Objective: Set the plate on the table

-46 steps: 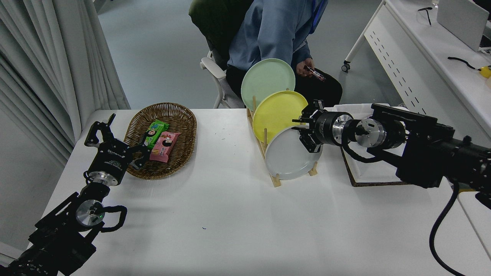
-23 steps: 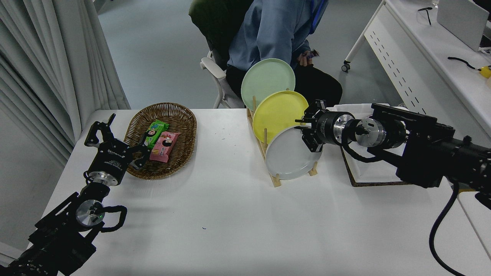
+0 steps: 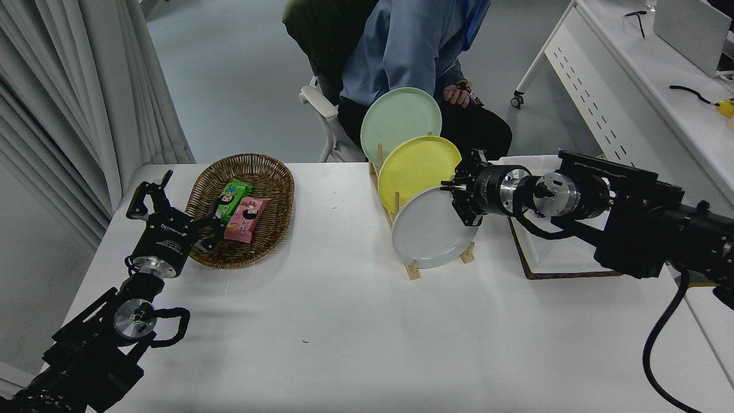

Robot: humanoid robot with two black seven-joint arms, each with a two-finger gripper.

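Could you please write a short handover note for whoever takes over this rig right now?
Right gripper: closed on the right rim of the round light-grey plate, reaching in from the right.
Left gripper: parked at the lower left beside the oval wicker basket, fingers spread, holding nothing.
The grey plate stands in the front slot of the wooden dish rack, before the yellow plate and the pale green plate.
Done: plate gripped.
Left: lift it out of the rack and lay it flat on the large white table.
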